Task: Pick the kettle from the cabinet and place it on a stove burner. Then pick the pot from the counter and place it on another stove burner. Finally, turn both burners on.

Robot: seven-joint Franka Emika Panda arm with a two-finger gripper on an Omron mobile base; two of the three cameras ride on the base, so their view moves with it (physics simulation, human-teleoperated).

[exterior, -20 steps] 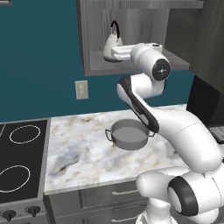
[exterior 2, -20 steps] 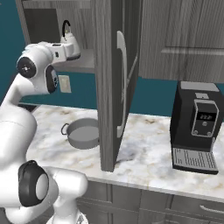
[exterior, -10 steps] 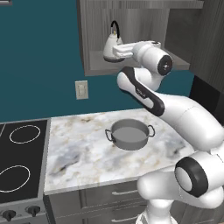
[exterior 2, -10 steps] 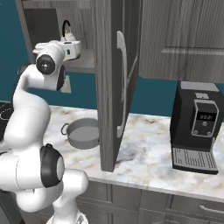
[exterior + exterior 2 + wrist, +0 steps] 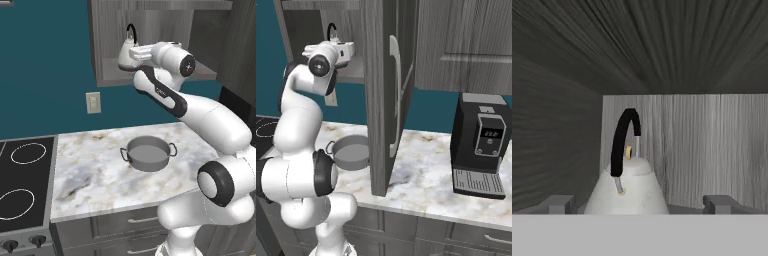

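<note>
The white-silver kettle [image 5: 122, 61] stands on the shelf of the dark grey cabinet [image 5: 106, 30], its black arched handle [image 5: 621, 145] upright. My gripper [image 5: 640, 204] is open inside the niche, one fingertip on each side of the kettle's body [image 5: 632, 192] and not touching it. From the left base view the gripper [image 5: 128, 54] is level with the kettle's upper body. Below, the grey pot [image 5: 146, 153] with two loop handles sits on the marble counter [image 5: 90, 175]. The black cooktop shows two burner rings [image 5: 28, 152] [image 5: 12, 204].
The cabinet's open door [image 5: 383, 90] hangs over the counter [image 5: 426, 165], right of the arm, with the pot [image 5: 351, 152] just left of it. A black coffee machine [image 5: 481, 145] stands at the right. Cooktop knobs [image 5: 10, 245] line the front edge. A wall outlet [image 5: 92, 102] sits under the cabinet.
The arm's elbow has swung up and round while the hand stayed at the niche by the kettle. Kettle and pot have not moved.
</note>
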